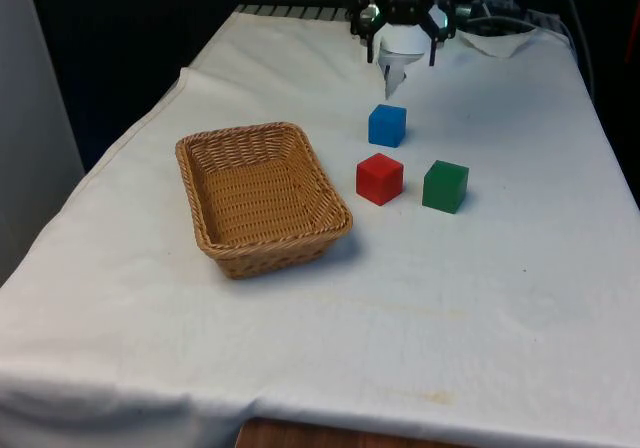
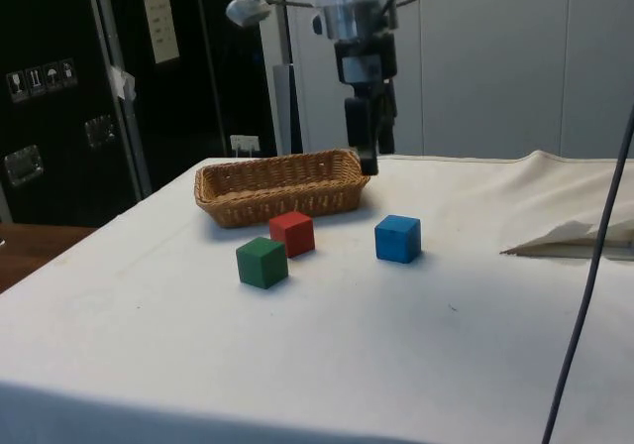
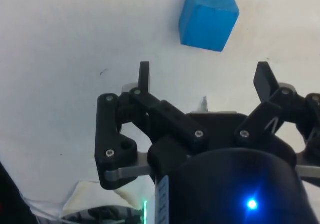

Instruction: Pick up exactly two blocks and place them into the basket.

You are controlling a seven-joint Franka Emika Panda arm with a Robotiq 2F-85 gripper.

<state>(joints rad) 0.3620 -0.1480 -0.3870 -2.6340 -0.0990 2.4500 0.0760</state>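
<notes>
Gripper [image 1: 404,66] hanging over the cloth, fingers spread wide, gripping nothing.

Blue block [image 1: 387,125] is sitting just in front of the gripper, untouched; in the wrist view it [image 3: 208,17] is lying beyond the parted fingertips [image 3: 144,75]. Red block [image 1: 379,178] and green block [image 1: 445,186] are resting side by side, nearer the camera. Wicker basket [image 1: 262,251] is sitting empty towards the front view's left, apart from all three.
</notes>
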